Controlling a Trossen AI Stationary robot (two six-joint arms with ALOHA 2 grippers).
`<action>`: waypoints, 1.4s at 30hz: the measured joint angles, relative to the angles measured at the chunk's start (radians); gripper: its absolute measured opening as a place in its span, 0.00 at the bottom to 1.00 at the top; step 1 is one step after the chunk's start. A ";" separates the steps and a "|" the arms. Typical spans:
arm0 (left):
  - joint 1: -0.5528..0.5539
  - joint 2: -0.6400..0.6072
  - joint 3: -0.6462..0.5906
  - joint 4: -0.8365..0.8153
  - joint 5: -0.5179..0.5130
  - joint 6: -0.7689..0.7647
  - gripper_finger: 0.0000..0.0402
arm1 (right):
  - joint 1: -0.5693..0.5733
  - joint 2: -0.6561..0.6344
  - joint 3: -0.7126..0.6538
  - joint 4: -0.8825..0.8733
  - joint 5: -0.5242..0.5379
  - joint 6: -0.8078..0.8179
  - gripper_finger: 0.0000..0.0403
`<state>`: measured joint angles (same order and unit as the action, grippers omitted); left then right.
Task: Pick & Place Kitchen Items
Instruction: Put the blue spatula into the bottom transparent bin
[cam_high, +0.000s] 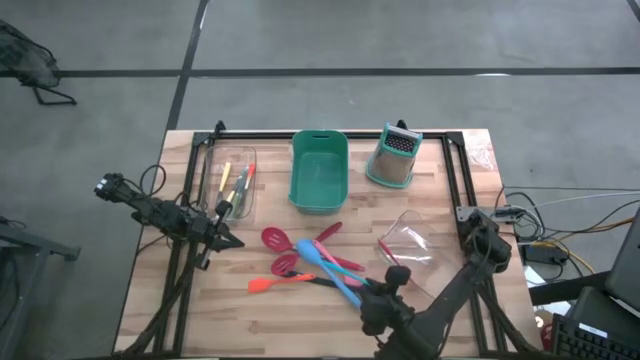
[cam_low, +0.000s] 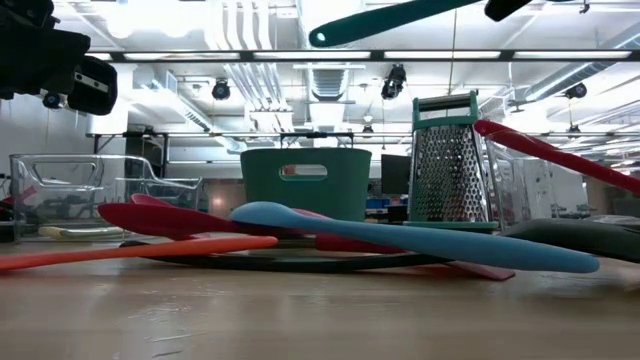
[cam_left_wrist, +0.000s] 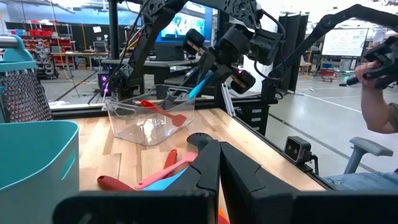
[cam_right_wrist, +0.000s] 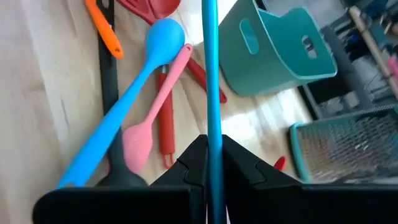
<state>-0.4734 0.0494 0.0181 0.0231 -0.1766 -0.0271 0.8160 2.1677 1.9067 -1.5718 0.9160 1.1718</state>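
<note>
A pile of kitchen items lies mid-table: red spatulas (cam_high: 275, 238), a blue spoon (cam_right_wrist: 124, 106), a pink spatula (cam_right_wrist: 143, 134), an orange tool (cam_high: 270, 283) and a black-handled one (cam_right_wrist: 111, 81). My right gripper (cam_right_wrist: 208, 146), above the pile's near right side, is shut on a thin teal-blue utensil (cam_right_wrist: 209, 68), which also shows high in the low view (cam_low: 400, 20). My left gripper (cam_left_wrist: 219, 163) waits shut at the table's left (cam_high: 230, 240), touching nothing. My right gripper pinches the teal-blue utensil's thin handle (cam_right_wrist: 209, 140) between its two fingers (cam_right_wrist: 189, 158). The handle runs forward out of the fingers, along them. The utensil is lifted clear, high above the pile, nearly level with its broad end (cam_low: 322, 38) a little lower.
A teal bin (cam_high: 320, 170) and a box grater (cam_high: 395, 155) stand at the far edge. A clear bin (cam_high: 228, 185) at the left holds yellow and orange tools. A clear container (cam_high: 410, 240) at the right holds a red spatula (cam_left_wrist: 165, 112). A person's arm (cam_left_wrist: 379, 93) shows beyond the table.
</note>
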 joint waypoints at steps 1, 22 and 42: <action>0.000 0.000 0.000 0.000 0.000 0.000 0.03 | 0.004 0.000 -0.001 0.001 -0.001 0.026 0.06; 0.000 0.000 0.000 0.000 0.000 0.000 0.03 | 0.004 0.000 -0.058 0.001 0.057 0.462 0.06; 0.000 0.000 0.000 0.000 0.000 0.000 0.03 | -0.041 -0.050 -0.164 0.000 0.028 0.445 0.06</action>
<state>-0.4736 0.0494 0.0181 0.0231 -0.1768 -0.0269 0.7750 2.1181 1.7426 -1.5716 0.9440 1.6165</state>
